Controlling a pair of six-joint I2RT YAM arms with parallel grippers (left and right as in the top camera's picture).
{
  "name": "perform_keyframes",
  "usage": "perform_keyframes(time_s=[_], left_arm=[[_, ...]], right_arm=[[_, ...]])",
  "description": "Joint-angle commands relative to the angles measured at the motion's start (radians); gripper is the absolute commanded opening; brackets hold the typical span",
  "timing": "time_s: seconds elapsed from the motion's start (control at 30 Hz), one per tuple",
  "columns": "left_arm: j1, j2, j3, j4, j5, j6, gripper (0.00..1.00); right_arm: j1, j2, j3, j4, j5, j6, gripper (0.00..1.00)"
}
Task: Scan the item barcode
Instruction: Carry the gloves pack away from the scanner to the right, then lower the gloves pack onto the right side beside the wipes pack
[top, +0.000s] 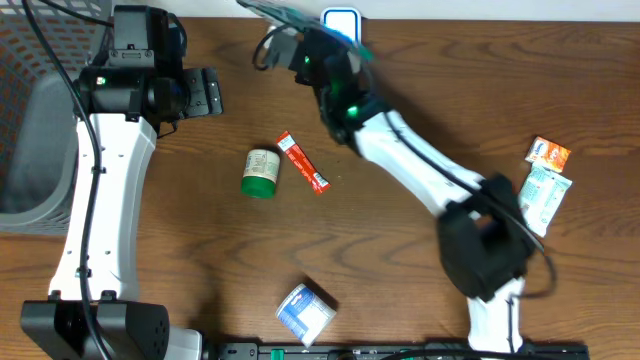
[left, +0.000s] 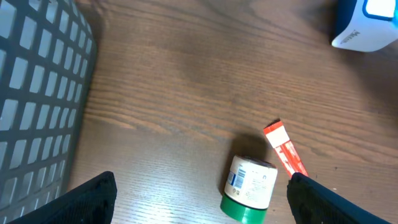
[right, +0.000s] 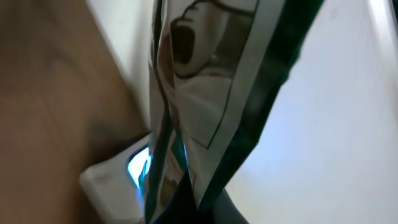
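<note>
My right gripper (top: 300, 42) is shut on the item, a flat green and silver pouch (top: 275, 12), which it holds in the air at the table's far edge. In the right wrist view the pouch (right: 205, 93) fills the frame, hanging edge-on just above the white scanner (right: 118, 180) with its blue-lit window. The scanner (top: 342, 20) stands at the top centre, partly covered by the arm. No barcode shows. My left gripper (top: 212, 92) hovers open and empty over the table's left part.
A green-lidded jar (top: 261, 172) and a red sachet (top: 302, 162) lie mid-table, to the right of the left gripper (left: 200, 183). A blue-white packet (top: 305, 312) lies near the front edge. Two packets (top: 545, 185) lie at the right. A grey basket (top: 30, 120) stands at the left.
</note>
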Motion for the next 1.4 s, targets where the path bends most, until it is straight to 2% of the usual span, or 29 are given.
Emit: perform_keyframes(time_s=[0.0,0.3,0.47,0.6,0.7,0.93,1.03,1.13,1.27,1.37], left_arm=[[0.003,0.013,-0.002,-0.003,-0.013,0.006,0.88],[0.003,0.013,-0.002,-0.003,-0.013,0.006,0.88],[0.003,0.013,-0.002,-0.003,-0.013,0.006,0.88],[0.003,0.013,-0.002,-0.003,-0.013,0.006,0.88],[0.003,0.013,-0.002,-0.003,-0.013,0.006,0.88],[0.003,0.013,-0.002,-0.003,-0.013,0.006,0.88],[0.003,0.013,-0.002,-0.003,-0.013,0.006,0.88],[0.003,0.013,-0.002,-0.003,-0.013,0.006,0.88],[0.003,0.013,-0.002,-0.003,-0.013,0.006,0.88],[0.003,0.013,-0.002,-0.003,-0.013,0.006,0.88]], right_arm=[[-0.042,-0.119,0.007,-0.144,-0.135,0.264,0.01],[-0.127,-0.348,0.007,-0.644,-0.410,0.525,0.01],[-0.200,-0.370,0.006,-0.875,-0.655,0.623,0.01],[-0.254,-0.350,-0.008,-1.024,-0.791,0.628,0.01],[-0.298,-0.348,-0.034,-1.083,-0.764,0.644,0.01],[-0.468,-0.348,-0.096,-1.280,-0.499,0.683,0.01],[-0.540,-0.348,-0.156,-1.291,-0.411,0.684,0.01],[-0.607,-0.348,-0.245,-1.231,-0.298,0.710,0.01],[-0.677,-0.348,-0.392,-1.064,-0.206,0.697,0.01],[-0.712,-0.348,-0.491,-0.921,-0.201,0.611,0.01]])
